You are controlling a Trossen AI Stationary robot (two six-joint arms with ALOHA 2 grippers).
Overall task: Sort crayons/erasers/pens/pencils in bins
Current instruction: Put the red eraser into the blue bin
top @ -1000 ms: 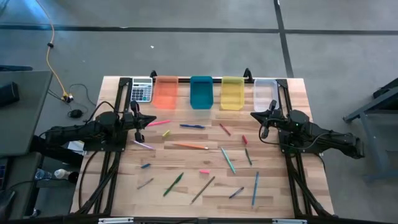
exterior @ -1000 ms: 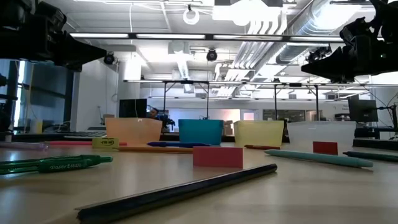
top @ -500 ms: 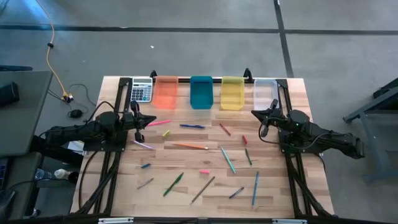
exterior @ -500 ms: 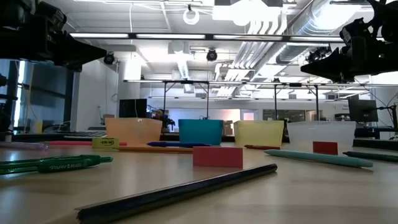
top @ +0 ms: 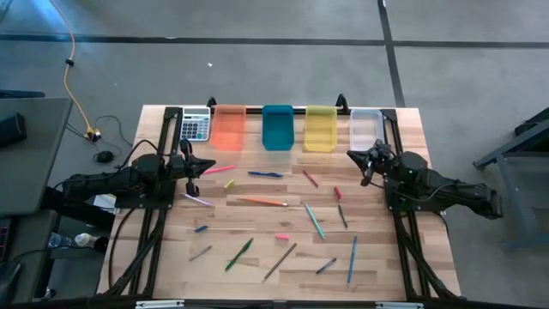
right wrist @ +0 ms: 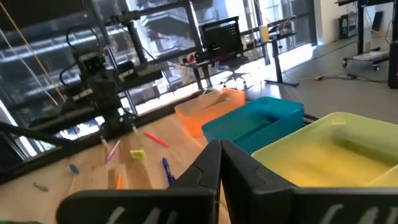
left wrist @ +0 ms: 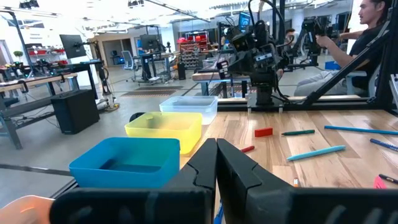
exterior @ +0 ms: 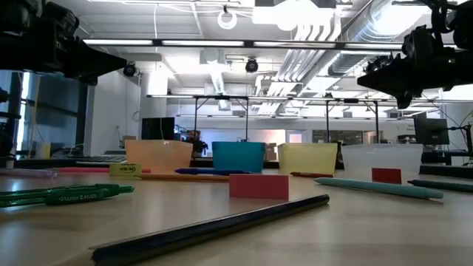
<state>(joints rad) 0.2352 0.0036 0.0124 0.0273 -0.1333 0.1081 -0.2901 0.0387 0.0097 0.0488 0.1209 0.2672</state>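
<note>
Nearest the front edge of the wooden surface [top: 171,257] are scattered sticks: a green pen [top: 239,254], a dark pencil [top: 280,261] and a blue pen [top: 352,259]. A bit further in there's a pink eraser [top: 281,236], a teal pen [top: 314,220] and an orange pencil [top: 262,202], then a yellow-green eraser [top: 229,184] and another blue pen [top: 264,174]. The left pincer [top: 193,176] hangs over the left side near that yellow-green eraser, fingers pressed together, holding nothing. The right pincer [top: 365,167] hangs over the right side just in front of the clear bin [top: 366,130], also closed and empty. Along the far edge sit the orange bin [top: 228,128], teal bin [top: 278,127] and yellow bin [top: 321,129], all empty-looking, with a calculator [top: 196,124] left of them.
</note>
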